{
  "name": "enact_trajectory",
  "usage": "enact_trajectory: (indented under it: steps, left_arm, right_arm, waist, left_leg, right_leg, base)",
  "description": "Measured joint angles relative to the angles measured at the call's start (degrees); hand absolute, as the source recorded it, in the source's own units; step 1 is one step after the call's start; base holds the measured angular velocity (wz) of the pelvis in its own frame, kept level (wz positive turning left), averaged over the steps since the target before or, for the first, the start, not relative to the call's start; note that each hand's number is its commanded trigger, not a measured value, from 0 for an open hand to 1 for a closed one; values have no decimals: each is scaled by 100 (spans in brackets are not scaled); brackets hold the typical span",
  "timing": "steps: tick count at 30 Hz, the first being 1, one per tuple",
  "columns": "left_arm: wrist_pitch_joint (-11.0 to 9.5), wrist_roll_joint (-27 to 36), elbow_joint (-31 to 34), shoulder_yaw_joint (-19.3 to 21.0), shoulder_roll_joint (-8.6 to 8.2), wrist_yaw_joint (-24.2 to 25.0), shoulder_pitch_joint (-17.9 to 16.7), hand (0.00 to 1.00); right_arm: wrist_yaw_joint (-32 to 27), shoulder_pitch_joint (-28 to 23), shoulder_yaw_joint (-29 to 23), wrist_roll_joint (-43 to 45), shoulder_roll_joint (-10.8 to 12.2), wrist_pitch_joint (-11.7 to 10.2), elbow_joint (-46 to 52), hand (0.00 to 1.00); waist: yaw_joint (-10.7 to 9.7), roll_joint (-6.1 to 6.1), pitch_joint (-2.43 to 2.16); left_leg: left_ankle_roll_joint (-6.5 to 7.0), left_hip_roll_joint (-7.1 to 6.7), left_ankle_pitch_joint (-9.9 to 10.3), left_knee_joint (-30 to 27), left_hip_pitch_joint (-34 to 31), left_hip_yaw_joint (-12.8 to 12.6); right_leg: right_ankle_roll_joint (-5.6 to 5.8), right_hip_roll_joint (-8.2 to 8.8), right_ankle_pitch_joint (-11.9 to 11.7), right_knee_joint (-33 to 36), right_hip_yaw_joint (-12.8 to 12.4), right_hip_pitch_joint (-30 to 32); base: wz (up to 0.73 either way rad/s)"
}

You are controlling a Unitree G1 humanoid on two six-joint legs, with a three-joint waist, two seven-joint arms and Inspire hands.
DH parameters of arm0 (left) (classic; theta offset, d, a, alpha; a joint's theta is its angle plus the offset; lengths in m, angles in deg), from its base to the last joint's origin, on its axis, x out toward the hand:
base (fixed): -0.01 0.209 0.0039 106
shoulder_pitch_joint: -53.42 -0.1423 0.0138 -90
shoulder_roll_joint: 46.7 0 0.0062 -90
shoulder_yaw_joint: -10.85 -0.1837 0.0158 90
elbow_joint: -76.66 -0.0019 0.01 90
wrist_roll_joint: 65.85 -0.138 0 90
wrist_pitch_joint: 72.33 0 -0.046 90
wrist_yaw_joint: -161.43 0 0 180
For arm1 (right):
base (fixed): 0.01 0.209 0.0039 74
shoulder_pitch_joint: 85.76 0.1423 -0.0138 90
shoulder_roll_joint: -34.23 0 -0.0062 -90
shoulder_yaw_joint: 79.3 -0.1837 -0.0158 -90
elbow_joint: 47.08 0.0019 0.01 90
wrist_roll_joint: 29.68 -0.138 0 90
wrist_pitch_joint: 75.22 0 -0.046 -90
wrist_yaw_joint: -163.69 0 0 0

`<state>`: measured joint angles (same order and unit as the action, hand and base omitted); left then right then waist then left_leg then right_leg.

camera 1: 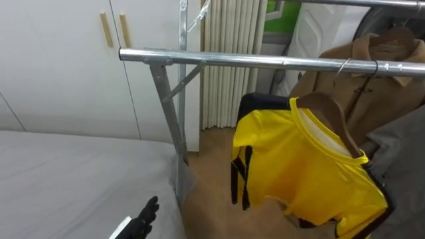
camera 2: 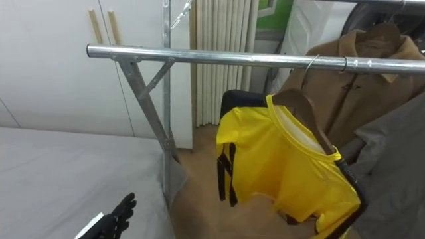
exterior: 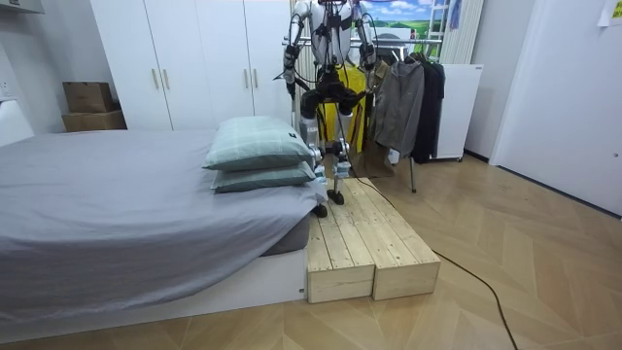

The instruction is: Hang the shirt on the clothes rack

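A yellow shirt with black trim (camera 1: 299,166) hangs on a wooden hanger (camera 1: 329,109) whose hook is over the metal rail (camera 1: 265,62) of the clothes rack. The shirt tilts down to the right. My left hand (camera 1: 145,218) is low at the bed's edge, below and left of the shirt, its dark fingers straight and holding nothing. In the room view I stand on a wooden platform (exterior: 369,243) facing the rack, and the yellow shirt (exterior: 345,97) hangs in front of me. My right arm (exterior: 366,39) is up near the rack there, its hand too small to read.
A brown coat (camera 1: 372,73) and a grey garment (camera 1: 405,159) hang on the rail right of the shirt. The rack's slanted post (camera 1: 166,113) stands beside the grey bed (camera 1: 66,179). White wardrobe doors (camera 1: 66,60) and a curtain (camera 1: 229,86) lie behind. Pillows (exterior: 258,146) rest on the bed.
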<state>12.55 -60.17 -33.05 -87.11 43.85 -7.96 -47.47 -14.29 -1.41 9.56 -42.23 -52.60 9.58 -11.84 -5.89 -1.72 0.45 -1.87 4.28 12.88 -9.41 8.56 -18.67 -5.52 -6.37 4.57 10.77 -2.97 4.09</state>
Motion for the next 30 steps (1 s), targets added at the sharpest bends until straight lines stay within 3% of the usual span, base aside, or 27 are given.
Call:
enact_trajectory:
  steps: [2, 7, 11, 15, 23, 30]
  left_arm:
    - [-32, -5, -286, -1, -40, -18, 0, 0]
    - [-46, -9, -911, 9, -101, -32, -17, 0]
    - [-162, 2, -1645, 45, -280, -41, 53, 0]
    - [-155, -15, -2332, 121, -478, -33, 26, 0]
    - [-245, 44, -2417, 92, -550, -39, 37, 0]
    - [-245, 44, -2411, 18, -580, -35, 30, 0]
  right_arm:
    - [0, -5, 0, -44, 44, -36, -168, 0]
    - [101, -95, -6, -213, 172, -58, -610, 0]
    - [322, -110, -18, -986, 265, -55, -1193, 0]
    - [673, -207, -241, -1591, 390, -14, -1507, 0]
    - [990, -143, -100, -1648, 450, -29, -1498, 0]
    - [979, -113, 129, -1591, 437, -52, -1409, 0]
  waist:
    - [-11, 43, -27]
    - [-12, 43, -23]
    - [-20, 76, -12]
    - [-60, 108, 11]
    - [-10, 182, 4]
    - [4, 207, -20]
  left_leg:
    - [1, -6, 0, -1, 7, -3]
    - [1, -5, 0, 1, 22, -10]
    - [1, 0, 0, 12, 70, -23]
    - [-3, 6, 3, 78, 132, -28]
    - [-46, 6, 42, 106, -1, -6]
    - [-2, 3, 98, 157, -56, 47]
  right_leg:
    - [2, -1, -1, 7, -20, 2]
    - [-14, -7, 2, 96, -25, 18]
    - [-10, -50, 12, 75, -138, -29]
    - [4, -77, 40, 86, -165, -60]
    - [24, -83, -30, 121, -149, 104]
    - [-3, -32, -51, 184, 63, 181]
  base:
    - [-9]
    - [-7]
    - [-6]
    - [-4]
    - [0]
    - [3]
